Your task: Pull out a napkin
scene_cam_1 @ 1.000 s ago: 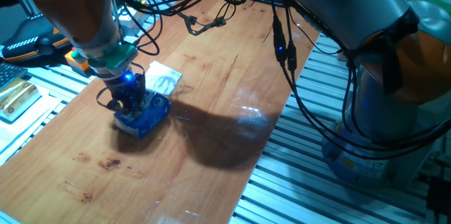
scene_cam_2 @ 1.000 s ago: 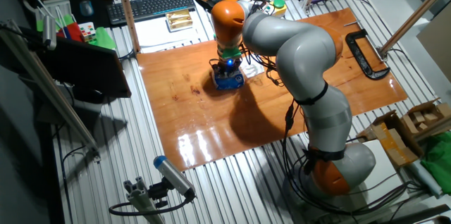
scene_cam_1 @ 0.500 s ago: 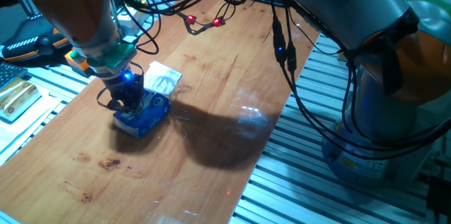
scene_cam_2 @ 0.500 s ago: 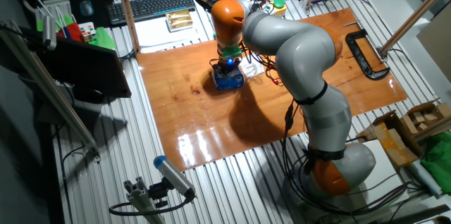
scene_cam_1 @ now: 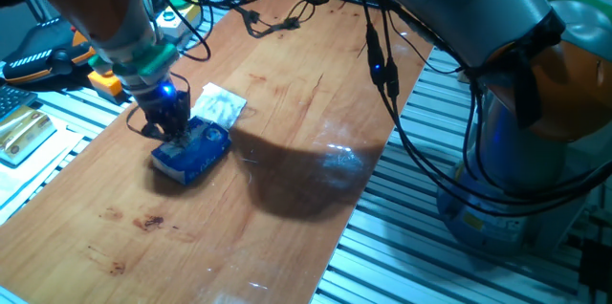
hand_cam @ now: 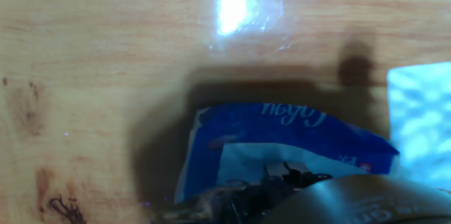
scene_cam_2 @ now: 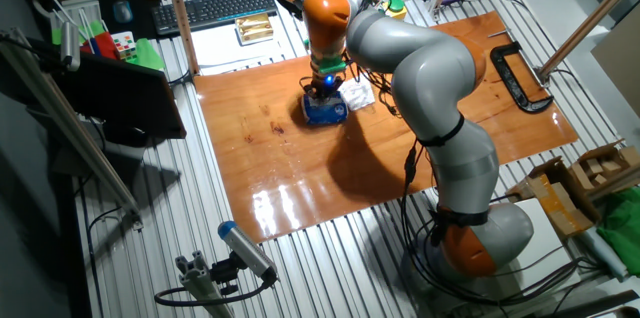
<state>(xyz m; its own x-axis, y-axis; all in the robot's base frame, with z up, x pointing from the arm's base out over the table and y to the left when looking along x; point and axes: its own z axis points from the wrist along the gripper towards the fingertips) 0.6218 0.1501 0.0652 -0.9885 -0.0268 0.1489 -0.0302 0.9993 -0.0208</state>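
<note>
The blue tissue pack [scene_cam_1: 194, 151] lies on the wooden table [scene_cam_1: 287, 218] near its left side; it also shows in the other fixed view [scene_cam_2: 325, 111] and in the hand view [hand_cam: 282, 129]. My gripper [scene_cam_1: 179, 132] stands straight above the pack, its fingertips close together at the pack's top, seemingly touching it. In the hand view the dark fingertips [hand_cam: 282, 176] sit together over the pack's pale middle. No rumpled napkin shows outside the pack. I cannot tell if anything is pinched.
A flat-folded white tissue square [scene_cam_1: 219, 105] lies just behind the pack, also at the hand view's right edge [hand_cam: 419, 122]. Cables [scene_cam_1: 287, 17] hang over the far table. A black clamp [scene_cam_2: 515, 76], a keyboard [scene_cam_2: 215, 8] and gold blocks [scene_cam_1: 24, 132] lie around the table.
The gripper has risen a little and shifted slightly back from the pack. The pack now shows more fully and sits a little flatter.
</note>
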